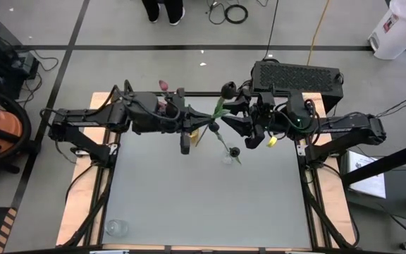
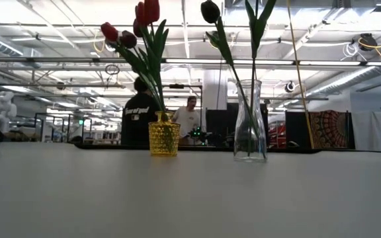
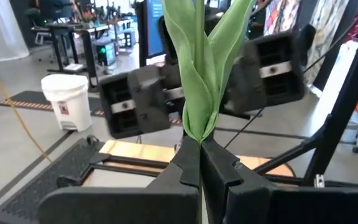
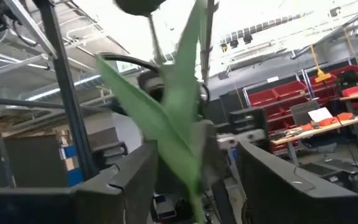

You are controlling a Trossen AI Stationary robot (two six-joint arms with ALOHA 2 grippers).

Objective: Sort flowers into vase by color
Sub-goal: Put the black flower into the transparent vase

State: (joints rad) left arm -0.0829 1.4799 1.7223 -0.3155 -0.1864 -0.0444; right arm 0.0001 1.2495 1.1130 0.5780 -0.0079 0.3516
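Observation:
My left gripper [image 3: 201,149] is shut on a dark-headed flower [image 1: 226,89] high over the table's far middle. Its green leaves [image 3: 201,62] rise upright from the fingers. My right gripper [image 4: 197,149] faces it from the table's right, open, one finger on either side of those leaves [image 4: 166,124]; I cannot tell whether it touches them. Below stands a clear vase [image 2: 251,122] holding a dark tulip [image 2: 210,11]. A second leafy stem [image 2: 254,46] rises from the vase out of the low view's top. My left gripper pinches the flower between its two fingers where the leaves spring from the stem [image 3: 200,138]. The fingers come level from the table's left and lie across the stem. The flower stands upright, head up; its stem shows below the pinch.
A yellow vase [image 2: 164,137] with red and maroon tulips [image 2: 147,12] stands left of the clear vase. A small glass [image 1: 116,227] sits at the near left corner and a black box [image 1: 298,76] at the far edge. People [image 2: 137,112] stand behind the table.

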